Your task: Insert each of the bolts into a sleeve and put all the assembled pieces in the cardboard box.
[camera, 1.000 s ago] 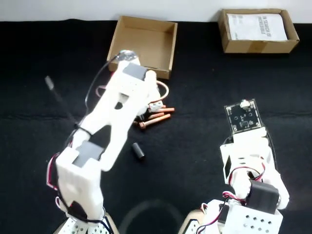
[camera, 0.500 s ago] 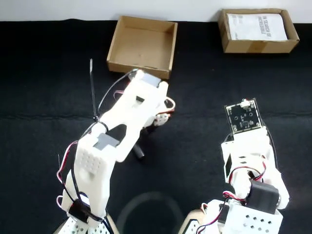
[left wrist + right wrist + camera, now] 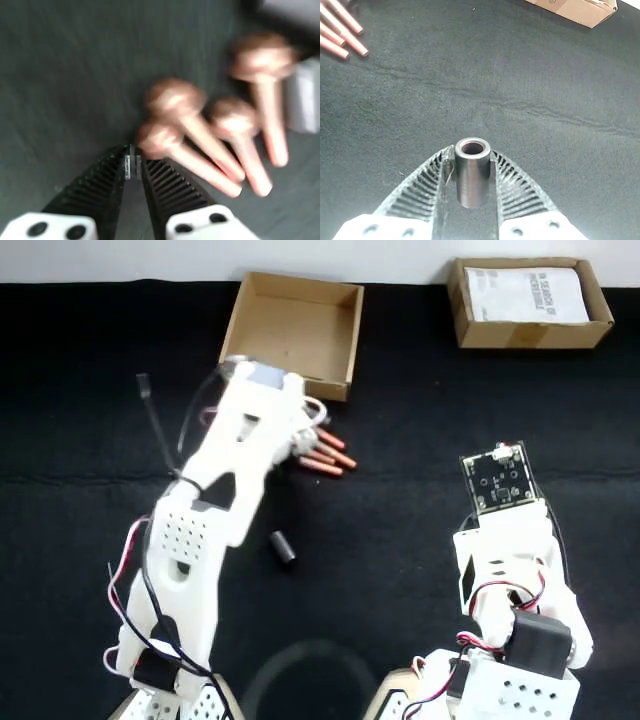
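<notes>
From above, the left arm's tip sits at copper bolts (image 3: 325,453) fanned just below the box (image 3: 290,330); a dark sleeve (image 3: 283,548) lies apart on the table. The left wrist view gives the left gripper (image 3: 132,162) closed, its tips beside one bolt head, perhaps touching through the blur. The right gripper (image 3: 471,154) clamps an upright grey sleeve, bore showing

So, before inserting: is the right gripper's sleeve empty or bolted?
Empty: the sleeve in the right gripper shows an open bore, nothing inside.
</notes>
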